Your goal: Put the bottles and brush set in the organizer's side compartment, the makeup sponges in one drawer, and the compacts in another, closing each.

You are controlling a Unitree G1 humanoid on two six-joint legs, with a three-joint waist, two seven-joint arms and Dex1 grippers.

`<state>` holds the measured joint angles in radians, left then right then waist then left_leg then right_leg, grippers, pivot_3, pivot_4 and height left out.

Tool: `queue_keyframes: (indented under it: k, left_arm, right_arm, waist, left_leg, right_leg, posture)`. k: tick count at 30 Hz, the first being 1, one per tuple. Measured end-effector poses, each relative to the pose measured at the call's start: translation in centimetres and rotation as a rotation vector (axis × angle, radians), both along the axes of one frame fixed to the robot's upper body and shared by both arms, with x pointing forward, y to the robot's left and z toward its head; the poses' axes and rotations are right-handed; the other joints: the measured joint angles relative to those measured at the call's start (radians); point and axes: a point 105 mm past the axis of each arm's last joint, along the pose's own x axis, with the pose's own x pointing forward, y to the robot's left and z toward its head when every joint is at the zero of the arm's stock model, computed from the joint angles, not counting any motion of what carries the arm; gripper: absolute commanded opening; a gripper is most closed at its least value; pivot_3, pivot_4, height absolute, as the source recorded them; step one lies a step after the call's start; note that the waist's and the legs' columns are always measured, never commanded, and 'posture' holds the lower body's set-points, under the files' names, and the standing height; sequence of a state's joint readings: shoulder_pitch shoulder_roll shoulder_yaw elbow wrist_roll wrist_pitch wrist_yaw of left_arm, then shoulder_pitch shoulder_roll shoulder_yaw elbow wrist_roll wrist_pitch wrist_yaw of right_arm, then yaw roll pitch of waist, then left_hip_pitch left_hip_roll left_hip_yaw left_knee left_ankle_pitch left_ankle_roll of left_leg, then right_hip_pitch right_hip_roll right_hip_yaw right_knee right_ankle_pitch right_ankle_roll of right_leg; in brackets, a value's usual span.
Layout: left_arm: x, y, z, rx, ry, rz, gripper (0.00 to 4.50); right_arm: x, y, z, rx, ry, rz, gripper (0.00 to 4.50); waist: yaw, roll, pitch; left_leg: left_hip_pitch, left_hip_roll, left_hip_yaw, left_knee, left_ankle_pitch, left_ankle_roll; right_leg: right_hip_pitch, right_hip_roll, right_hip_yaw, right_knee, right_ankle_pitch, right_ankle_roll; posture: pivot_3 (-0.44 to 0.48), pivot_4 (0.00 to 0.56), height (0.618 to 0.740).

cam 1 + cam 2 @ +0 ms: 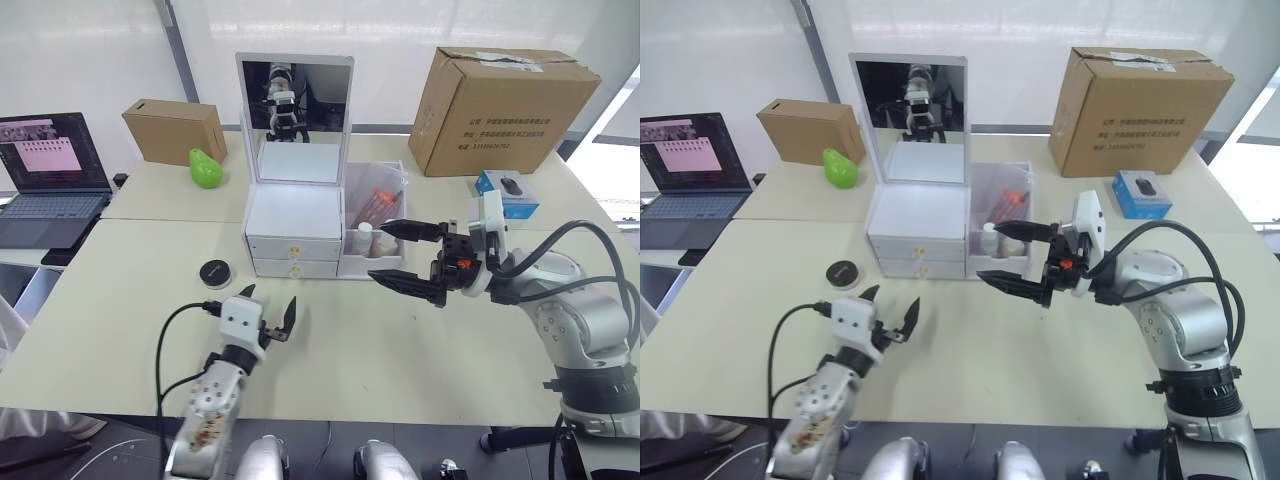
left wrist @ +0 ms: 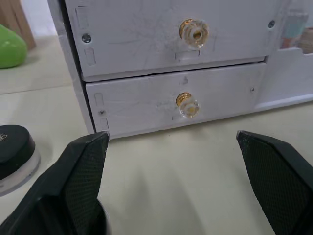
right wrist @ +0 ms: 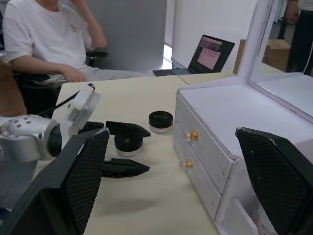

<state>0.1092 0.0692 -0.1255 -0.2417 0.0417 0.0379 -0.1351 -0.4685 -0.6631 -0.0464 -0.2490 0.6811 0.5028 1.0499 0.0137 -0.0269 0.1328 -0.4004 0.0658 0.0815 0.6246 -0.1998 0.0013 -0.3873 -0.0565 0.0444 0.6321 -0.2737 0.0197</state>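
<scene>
Compact (image 1: 214, 271) lies on the surface just far-left of the open, empty left end effector (image 1: 268, 308); the right end effector (image 1: 400, 257), also open, hovers by the side compartment (image 1: 375, 222).

Pale cream tables (image 1: 120, 300) are pushed together, their seams showing as thin lines across the top. Behind them runs a bright white wall of frosted panels (image 1: 90, 50), split by a slanting grey post (image 1: 178, 45). Light is even and soft. At the left side a person in a white shirt (image 3: 44, 34) sits against a grey partition (image 3: 132, 29).
</scene>
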Motion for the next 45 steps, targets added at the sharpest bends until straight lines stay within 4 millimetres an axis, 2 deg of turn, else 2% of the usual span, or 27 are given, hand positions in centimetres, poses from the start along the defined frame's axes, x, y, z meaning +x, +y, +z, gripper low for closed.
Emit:
queue_keyframes:
  k: [6, 11, 26, 30, 39, 40, 45]
  left_arm:
    - [2.2, -1.8, -0.9, -0.010, -0.046, 0.068, 4.48]
    - [3.2, -2.7, -0.9, -0.020, -0.100, 0.101, 4.48]
    - [4.6, -3.7, -1.1, -0.011, -0.124, 0.073, 4.48]
    - [4.7, -3.8, -1.1, -0.012, -0.123, 0.069, 3.57]
    - [4.7, -4.0, -1.2, -0.011, -0.120, 0.061, 0.69]
    - [4.7, -4.0, -1.2, -0.011, -0.119, 0.058, 0.54]
    - [4.7, -4.1, -1.2, -0.019, -0.115, 0.049, 0.54]
  right_arm:
    - [-0.1, 0.0, 0.0, -0.007, 0.005, 0.025, 4.50]
    - [0.0, -0.2, -0.1, -0.016, 0.015, 0.025, 4.50]
    - [0.1, -0.6, -0.4, -0.026, 0.033, -0.005, 4.50]
    - [-0.2, -0.5, -0.3, -0.030, 0.028, -0.004, 4.50]
    - [-0.3, -0.3, -0.1, -0.026, 0.020, -0.010, 4.50]
    - [-0.3, -0.3, -0.1, -0.025, 0.018, -0.012, 4.50]
    - [-0.4, -0.3, -0.1, -0.030, 0.024, -0.016, 4.50]
  waist:
    - [-0.001, 0.001, 0.000]
    - [-0.001, 0.001, 0.000]
    - [-0.001, 0.001, 0.000]
    - [-0.001, 0.001, 0.000]
    - [-0.001, 0.001, 0.000]
    - [-0.001, 0.001, 0.000]
    - [-0.001, 0.001, 0.000]
  left_leg:
    - [-0.001, 0.000, -0.001, 0.001, 0.000, 0.000]
    - [-0.003, 0.000, -0.002, 0.001, 0.000, 0.000]
    - [-0.003, -0.001, -0.002, 0.002, 0.000, 0.000]
    - [-0.003, -0.001, -0.002, 0.002, 0.000, 0.000]
    - [-0.003, -0.001, -0.002, 0.002, 0.000, 0.000]
    - [-0.003, -0.001, -0.002, 0.002, 0.000, 0.000]
    - [-0.003, -0.001, -0.002, 0.002, 0.000, 0.000]
  right_leg:
    - [-0.001, 0.000, -0.001, 0.000, 0.000, 0.001]
    - [-0.001, 0.000, -0.001, 0.000, 0.001, 0.002]
    - [-0.001, 0.000, -0.002, 0.000, 0.001, 0.002]
    - [-0.001, 0.000, -0.002, 0.000, 0.001, 0.002]
    - [-0.001, 0.000, -0.002, 0.000, 0.001, 0.002]
    - [-0.001, 0.000, -0.002, 0.000, 0.001, 0.002]
    - [-0.001, 0.000, -0.002, 0.000, 0.001, 0.002]
  posture:
    - [0.000, 0.150, 0.740]
    - [0.000, 0.150, 0.740]
    - [0.000, 0.150, 0.740]
    - [0.000, 0.150, 0.740]
    - [0.000, 0.150, 0.740]
    - [0.000, 0.150, 0.740]
    - [0.000, 0.150, 0.740]
